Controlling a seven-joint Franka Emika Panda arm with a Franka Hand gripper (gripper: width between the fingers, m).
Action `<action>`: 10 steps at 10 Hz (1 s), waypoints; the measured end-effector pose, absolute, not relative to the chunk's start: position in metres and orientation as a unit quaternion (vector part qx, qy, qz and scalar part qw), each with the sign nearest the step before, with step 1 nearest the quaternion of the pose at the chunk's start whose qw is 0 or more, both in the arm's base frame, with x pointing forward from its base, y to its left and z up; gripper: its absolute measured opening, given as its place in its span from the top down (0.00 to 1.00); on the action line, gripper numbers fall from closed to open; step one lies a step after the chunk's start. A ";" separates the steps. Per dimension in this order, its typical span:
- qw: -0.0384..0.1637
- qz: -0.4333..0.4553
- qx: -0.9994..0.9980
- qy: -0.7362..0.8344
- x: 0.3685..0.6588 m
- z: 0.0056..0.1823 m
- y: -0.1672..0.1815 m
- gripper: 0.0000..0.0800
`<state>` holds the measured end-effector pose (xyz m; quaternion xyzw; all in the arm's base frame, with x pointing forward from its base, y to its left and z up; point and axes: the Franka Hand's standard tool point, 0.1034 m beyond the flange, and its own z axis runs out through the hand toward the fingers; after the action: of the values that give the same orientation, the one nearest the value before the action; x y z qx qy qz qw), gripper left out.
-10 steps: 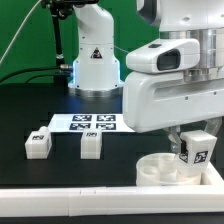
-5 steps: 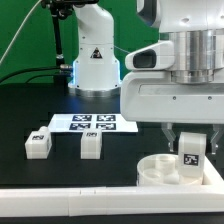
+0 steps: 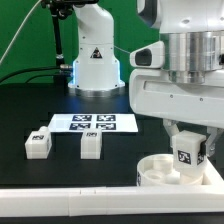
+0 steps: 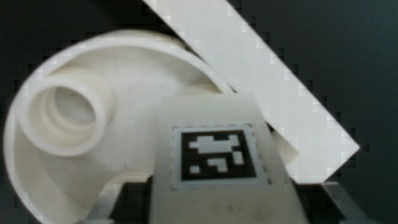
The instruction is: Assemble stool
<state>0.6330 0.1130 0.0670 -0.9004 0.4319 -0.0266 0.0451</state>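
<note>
In the exterior view, the gripper (image 3: 189,140) clasped a leg (image 3: 190,155) between its fingers, tag facing the camera, just above the seat (image 3: 150,172) at the exterior view's right. Over the last second the wrist had turned. The leg, first tilted with its tag askew, now stood nearly upright, and it had stayed at about the same height. Its foot touched the seat. I judge this to be the leg already in a socket, with screwing it in the step in hand. Two loose legs (image 3: 37,143) (image 3: 91,144) had not moved on the table (image 3: 30,100), near the marker board (image 3: 93,123). The bar (image 3: 60,190) ran along the front edge.

In the wrist view, the leg (image 4: 214,150) filled the middle, gripped on both sides by the gripper (image 4: 214,196). Behind it lay the seat (image 4: 107,60), with one round socket (image 4: 71,105) open and off to the side of the leg. The bar (image 4: 249,70) crossed just beside the seat. The leg did not look centred on that socket, so I judge it already stood in another.
</note>
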 end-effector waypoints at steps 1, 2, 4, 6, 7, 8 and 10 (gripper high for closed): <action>0.047 -0.024 -0.884 0.464 0.633 0.067 0.112 0.58; 0.048 -0.022 -0.874 0.483 0.633 0.067 0.112 0.58; 0.055 -0.004 -0.792 0.608 0.632 0.072 0.112 0.58; 0.075 0.015 -0.671 0.738 0.634 0.070 0.114 0.58; 0.090 0.025 -0.608 0.788 0.637 0.068 0.114 0.58; 0.095 0.030 -0.561 0.822 0.638 0.068 0.116 0.58; 0.103 0.034 -0.516 0.850 0.639 0.068 0.120 0.58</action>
<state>0.6391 0.1200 0.0679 -0.5162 0.8496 0.0341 0.1025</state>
